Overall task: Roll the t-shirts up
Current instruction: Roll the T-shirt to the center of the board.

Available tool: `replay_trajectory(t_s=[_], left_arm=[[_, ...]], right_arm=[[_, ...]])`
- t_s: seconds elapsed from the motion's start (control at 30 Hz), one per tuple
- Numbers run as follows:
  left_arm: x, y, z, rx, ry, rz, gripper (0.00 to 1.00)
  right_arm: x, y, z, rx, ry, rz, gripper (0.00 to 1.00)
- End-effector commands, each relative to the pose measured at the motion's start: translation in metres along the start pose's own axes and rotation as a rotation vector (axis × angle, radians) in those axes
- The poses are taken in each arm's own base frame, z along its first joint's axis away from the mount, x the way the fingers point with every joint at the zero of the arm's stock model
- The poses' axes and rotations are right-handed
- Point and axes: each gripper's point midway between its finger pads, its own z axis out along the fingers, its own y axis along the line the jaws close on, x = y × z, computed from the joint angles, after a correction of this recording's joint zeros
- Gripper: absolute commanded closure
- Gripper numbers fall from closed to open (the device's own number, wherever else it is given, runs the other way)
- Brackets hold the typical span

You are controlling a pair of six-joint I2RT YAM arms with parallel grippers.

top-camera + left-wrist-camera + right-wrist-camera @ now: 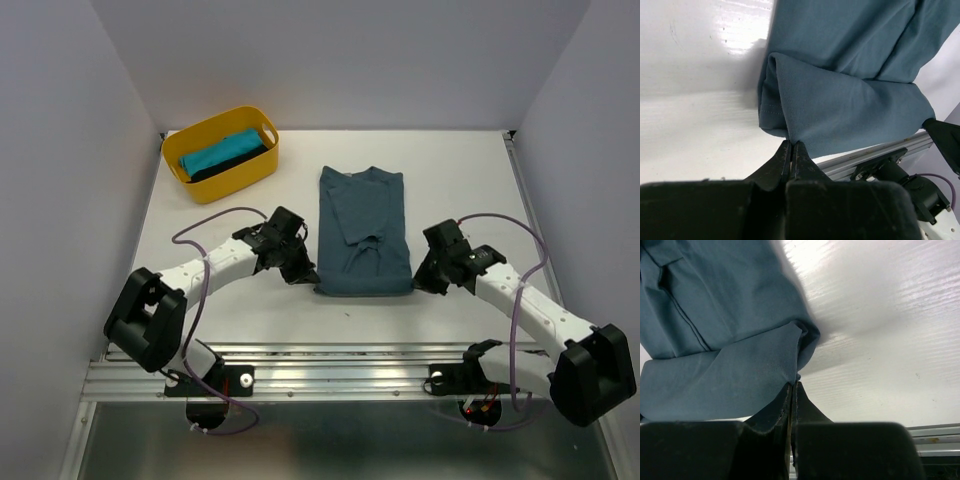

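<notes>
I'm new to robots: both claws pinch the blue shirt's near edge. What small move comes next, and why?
Probably curl that edge up and forward over the shirt: left gripper and right gripper are shut on its near corners, and it lies unrolled.

slate-blue t-shirt [362,225]: folded narrow, flat | turquoise t-shirt [215,155], black t-shirt [242,161]: in tub [232,182]
</notes>
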Motion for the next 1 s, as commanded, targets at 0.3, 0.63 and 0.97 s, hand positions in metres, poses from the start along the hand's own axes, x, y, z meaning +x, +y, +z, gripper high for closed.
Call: replay_trajectory(t_s=[0.3, 0.63, 0.97], left_arm=[[-0.039, -0.010, 0.008, -0.037, -0.047, 0.082, 1.00], [-0.060, -0.008, 0.023, -0.053, -0.071, 0.118, 0.98], [-0.093, 0.001, 0.030, -0.168, -0.172, 0.178, 0.67]], right_arm=[[-0.038, 0.028, 0.011, 0.015, -0.101, -0.063, 0.99], [-0.053, 0.031, 0.026, 0.052, -0.128, -0.074, 0.93], [-0.079, 0.045, 0.035, 0.051, -0.173, -0.084, 0.80]])
